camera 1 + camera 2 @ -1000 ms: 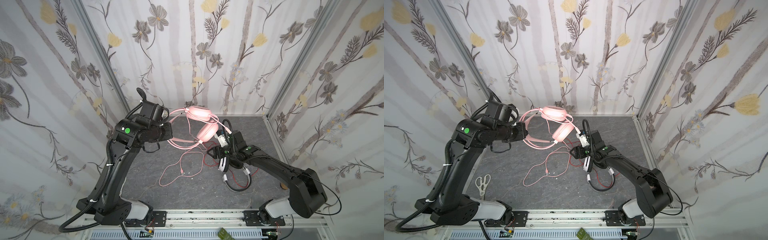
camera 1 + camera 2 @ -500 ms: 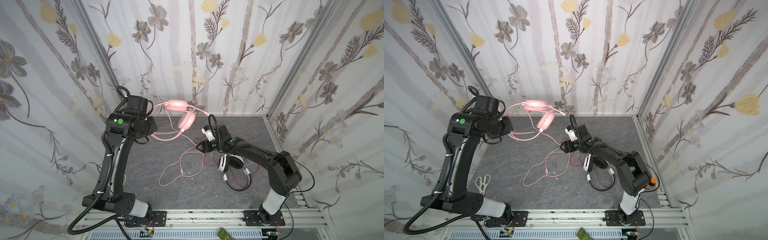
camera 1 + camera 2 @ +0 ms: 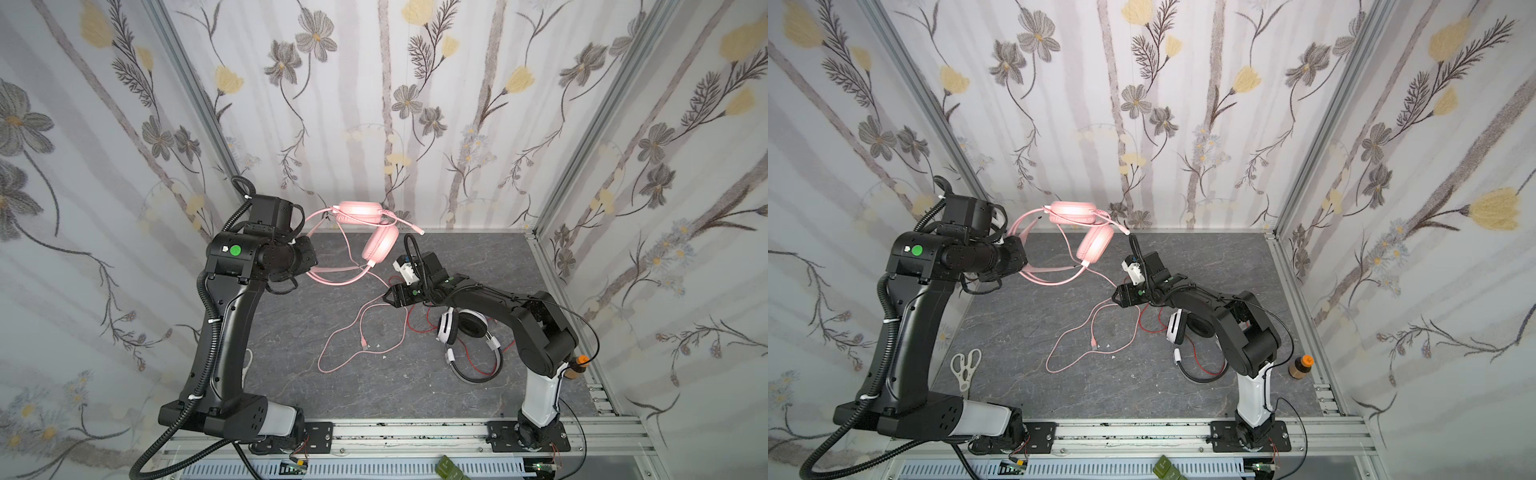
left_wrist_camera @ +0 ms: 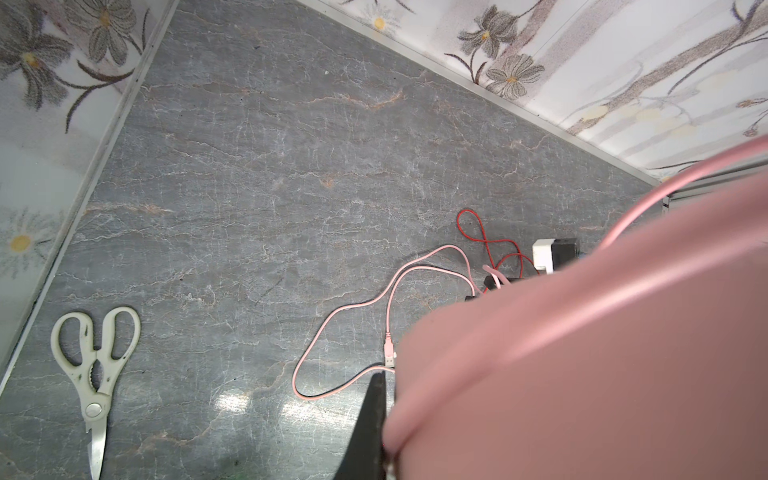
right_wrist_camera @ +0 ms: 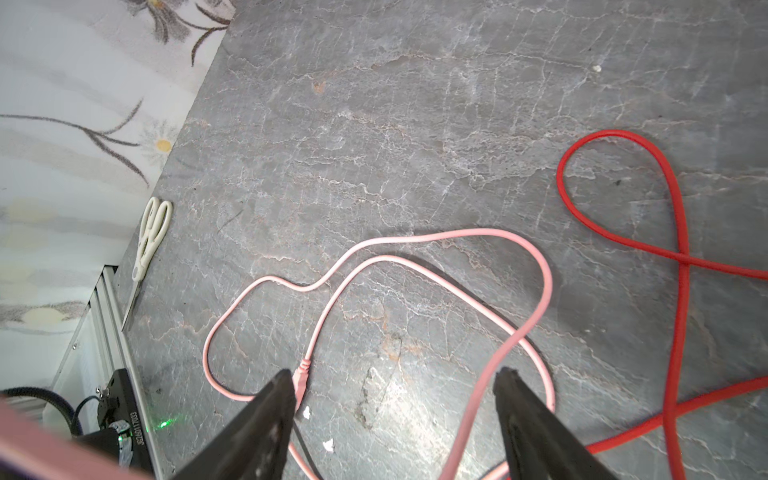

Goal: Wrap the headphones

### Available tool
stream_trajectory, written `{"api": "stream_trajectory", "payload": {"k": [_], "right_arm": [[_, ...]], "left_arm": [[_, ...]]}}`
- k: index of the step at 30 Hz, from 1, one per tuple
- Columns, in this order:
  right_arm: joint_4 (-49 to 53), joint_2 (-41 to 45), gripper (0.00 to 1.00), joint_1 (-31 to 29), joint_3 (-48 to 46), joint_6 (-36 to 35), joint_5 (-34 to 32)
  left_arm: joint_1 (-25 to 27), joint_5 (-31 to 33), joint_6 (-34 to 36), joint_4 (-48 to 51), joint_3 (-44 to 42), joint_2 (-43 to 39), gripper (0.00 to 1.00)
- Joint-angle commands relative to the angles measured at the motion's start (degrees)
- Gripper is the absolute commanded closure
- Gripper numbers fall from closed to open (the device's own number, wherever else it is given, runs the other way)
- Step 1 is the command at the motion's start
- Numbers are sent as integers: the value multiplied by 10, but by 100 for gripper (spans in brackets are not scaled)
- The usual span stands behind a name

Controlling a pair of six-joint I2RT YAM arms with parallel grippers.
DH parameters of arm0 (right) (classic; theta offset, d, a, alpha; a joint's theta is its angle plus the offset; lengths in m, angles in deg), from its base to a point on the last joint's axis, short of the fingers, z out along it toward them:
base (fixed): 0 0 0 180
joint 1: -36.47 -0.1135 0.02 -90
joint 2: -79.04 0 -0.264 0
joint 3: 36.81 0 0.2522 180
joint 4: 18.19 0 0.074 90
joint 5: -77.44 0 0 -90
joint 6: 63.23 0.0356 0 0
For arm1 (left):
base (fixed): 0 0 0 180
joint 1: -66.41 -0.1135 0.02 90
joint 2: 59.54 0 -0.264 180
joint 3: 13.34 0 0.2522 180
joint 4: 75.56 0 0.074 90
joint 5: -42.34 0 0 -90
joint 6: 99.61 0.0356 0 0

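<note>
Overhead, the left hand is pressed together on the headband of the pink headset, which hangs raised above the desk near the back wall. Its pink cable drops from the upper earcup and lies in loose loops on the desk, ending in a USB plug. The right hand hovers low over these loops with its jaws spread. In the right wrist view one strand rises between the fingers, but nothing is pinched. The white-and-black headset lies on the desk under the right arm. Its red cable curls just beside the pink loops.

The step in hand appears to be catching the pink cable so that winding can begin. It is probably done best by closing on the strand already between the fingers, near the earcup end, so that the slack trails behind. The left hand should hold the headset steady as the core. The red cable must stay outside the grip, and the free plug may snag as the loops tighten.
</note>
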Motion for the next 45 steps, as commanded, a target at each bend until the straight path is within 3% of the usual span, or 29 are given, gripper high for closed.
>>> {"api": "stream_trajectory", "payload": {"k": [1, 4, 7, 14, 22, 26, 31, 36, 45], "right_arm": [[-37, -19, 35, 0, 26, 8, -22], [-32, -36, 56, -1, 46, 4, -31], [-31, -36, 84, -3, 42, 0, -37], [-26, 46, 100, -34, -61, -28, -94], [33, 228, 100, -104, -190, -36, -206], [85, 301, 100, -165, -197, -42, -279], [145, 354, 100, -221, -171, -54, -341], [220, 386, 100, -260, -111, -76, -415], [317, 396, 100, -262, -34, -131, -544]], "left_arm": [[0, -20, -10, -38, 7, 4, 100], [0, -20, -8, -37, 10, 6, 100], [0, -14, -7, -37, 11, 8, 100], [-12, 0, -17, -63, 32, 39, 100], [-24, 91, -8, -66, 108, 135, 100], [-24, 133, 0, -42, 142, 173, 100], [-10, 167, -10, -36, 126, 189, 100], [68, 275, 3, -21, 98, 193, 100], [222, 458, 4, 48, 57, 201, 100]]}}
